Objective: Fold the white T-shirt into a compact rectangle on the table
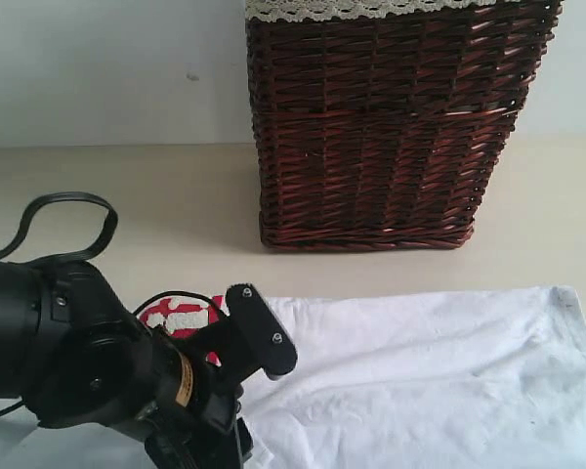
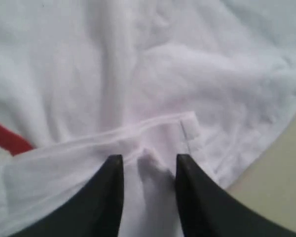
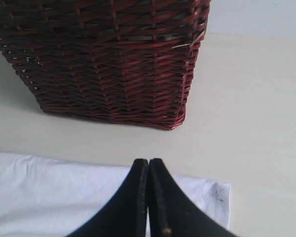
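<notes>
Fingers point(image 2: 108, 197) of the left gripper point(image 2: 148, 159) stand apart, tips down on the shirt point(image 1: 430, 371), straddling a small ridge of cloth just below a stitched hem point(image 2: 138, 129); the ridge does not fill the gap. Fingers point(image 3: 138, 197) of the right gripper point(image 3: 148, 163) are pressed together with nothing between them, above the shirt's far edge.

Shirt lies spread on the table point(image 1: 176, 205), along the near side. Its far edge runs roughly straight and stays apart from the basket point(image 1: 381, 127), with a bare strip of table between. One corner point(image 3: 214, 195) lies flat, with open table beyond it. A red print with white lettering point(image 1: 181, 318) shows beside the left arm. Bare table also lies left of the basket, back to the wall point(image 1: 107, 68).

Basket: dark red-brown wicker, upright, lace trim point(image 1: 313, 10) at the rim. Inside not visible; contents cannot be told.
</notes>
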### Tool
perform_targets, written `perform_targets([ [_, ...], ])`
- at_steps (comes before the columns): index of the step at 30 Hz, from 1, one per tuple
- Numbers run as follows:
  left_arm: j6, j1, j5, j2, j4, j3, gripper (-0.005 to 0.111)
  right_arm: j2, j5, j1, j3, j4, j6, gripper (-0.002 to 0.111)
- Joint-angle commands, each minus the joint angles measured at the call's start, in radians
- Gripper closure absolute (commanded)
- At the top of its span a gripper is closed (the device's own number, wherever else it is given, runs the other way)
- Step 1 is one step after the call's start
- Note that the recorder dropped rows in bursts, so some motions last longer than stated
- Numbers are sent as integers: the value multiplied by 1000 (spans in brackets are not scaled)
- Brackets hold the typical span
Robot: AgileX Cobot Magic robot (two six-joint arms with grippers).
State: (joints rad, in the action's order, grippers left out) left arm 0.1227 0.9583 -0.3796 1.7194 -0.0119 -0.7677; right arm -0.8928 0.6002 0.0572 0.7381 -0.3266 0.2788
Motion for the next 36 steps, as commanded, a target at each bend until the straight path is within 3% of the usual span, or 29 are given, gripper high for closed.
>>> perform_targets([
  [1, 22, -3, 28, -27, -14, -3, 88, -2, -22, 1, -4, -8, 11, 108],
  [4, 31, -3, 19, -40, -14, -3, 107, -2, -26, 1, -4, -8, 11, 108],
  [5, 31, -3, 19, -45, -8, -3, 106, -2, -26, 1, -4, -8, 11, 108],
  [8, 33, -8, 6, -69, 1, -3, 84, -2, -24, 1, -4, -8, 11, 108],
  [9, 34, -16, -19, -81, 1, -8, 68, -2, -22, 1, -4, -8, 11, 108],
  [11, 27, -52, -100, -86, 1, -29, 48, -2, -22, 1, -4, -8, 11, 108],
  [12, 22, -78, -156, -86, 1, -44, 46, -2, -24, 1, -4, -8, 11, 108],
  [17, 62, -186, -224, -80, 1, -61, 67, -2, -24, 1, -4, -8, 11, 108],
  [20, 93, -191, -200, -58, -3, -61, 59, -2, -24, 1, -4, -8, 11, 108],
  [22, 208, -191, -152, -29, -3, -61, 50, -2, -24, 1, -4, -8, 14, 108],
  [24, 392, -189, -187, -20, -3, -70, 50, -2, -24, 1, -4, -8, 15, 108],
  [26, 446, -189, -362, -20, -3, -142, 50, -2, -31, 1, -4, -13, 15, 108],
  [28, 477, -187, -372, -20, -3, -187, 50, -2, -39, 1, -4, -14, 15, 108],
  [32, 869, -140, -364, 4, 0, -161, 50, -2, -26, 1, -4, -14, 30, 108],
  [36, 923, -133, -353, 39, 0, -159, 50, -2, -26, 1, -4, -14, 31, 108],
])
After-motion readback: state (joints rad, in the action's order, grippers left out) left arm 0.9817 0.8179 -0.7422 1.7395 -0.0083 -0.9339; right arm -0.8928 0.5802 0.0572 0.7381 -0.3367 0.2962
